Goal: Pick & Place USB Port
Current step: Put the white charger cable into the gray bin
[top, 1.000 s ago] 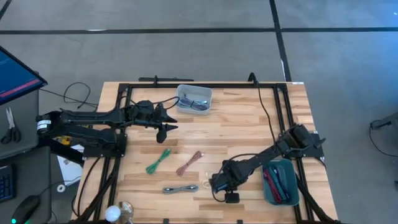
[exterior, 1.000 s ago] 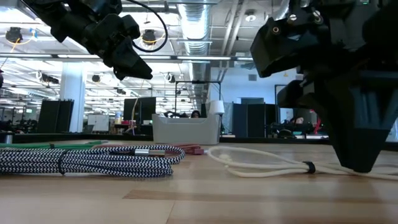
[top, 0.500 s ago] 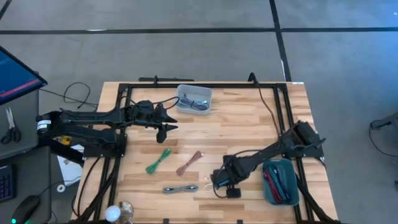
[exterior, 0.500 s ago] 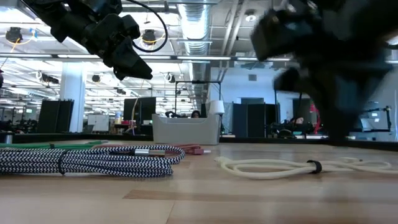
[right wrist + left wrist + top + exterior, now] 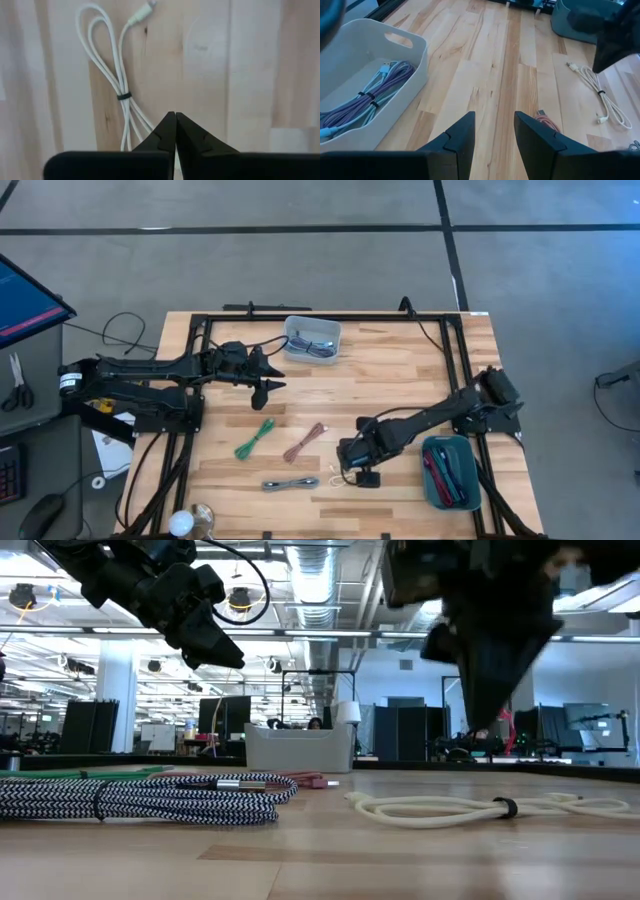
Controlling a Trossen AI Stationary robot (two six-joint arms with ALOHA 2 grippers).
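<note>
White cable [image 5: 120, 95] lies loose on the desk [image 5: 400, 380], ungrasped; right hand [image 5: 175, 131] above it at 5 o'clock, pinched closed, empty. Left hand [image 5: 492, 132] parted, empty, waiting at 10 o'clock.

The table [image 5: 400, 380] is pale blond wood with a black frame. A white cable [image 5: 117, 90] carries a black tie. The braided cable [image 5: 140, 798] is black-and-white herringbone; beside it lie a green cable [image 5: 254, 438] and a salmon-pink cable [image 5: 304, 442]. The light grey bin [image 5: 380, 75] holds lilac and pale blue cords; the teal bin [image 5: 450, 472] holds what looks like red ones.
</note>
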